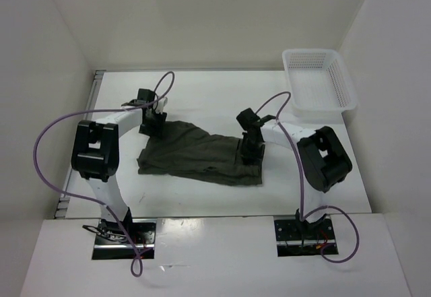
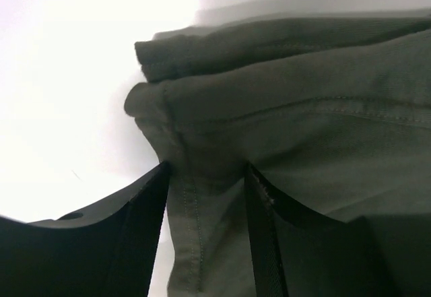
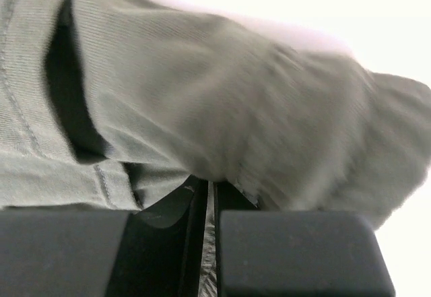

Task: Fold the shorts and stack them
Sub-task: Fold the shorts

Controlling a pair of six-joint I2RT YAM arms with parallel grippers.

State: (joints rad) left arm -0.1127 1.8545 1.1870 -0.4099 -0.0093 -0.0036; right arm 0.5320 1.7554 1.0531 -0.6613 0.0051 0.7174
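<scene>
White table, dark olive shorts rumpled across its middle, mesh basket apart at far right, left gripper on cloth's far-left corner, right gripper on its right end, only wrist views showing grips: left fingers part open around stitched hem, right jaws nearly closed on thin fold.

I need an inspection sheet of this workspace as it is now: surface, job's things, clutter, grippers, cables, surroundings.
Surface: white table.
Job's things: olive shorts, lying crumpled across the middle, not yet folded.
Clutter: white mesh basket at the far right corner, appears empty.
Grippers: left gripper part open on the shorts' far left edge; right gripper shut on their right end.
Cables: purple cables, one loop on each side, none across the shorts.
Surroundings: plain white walls on three sides; nothing else seen.
</scene>
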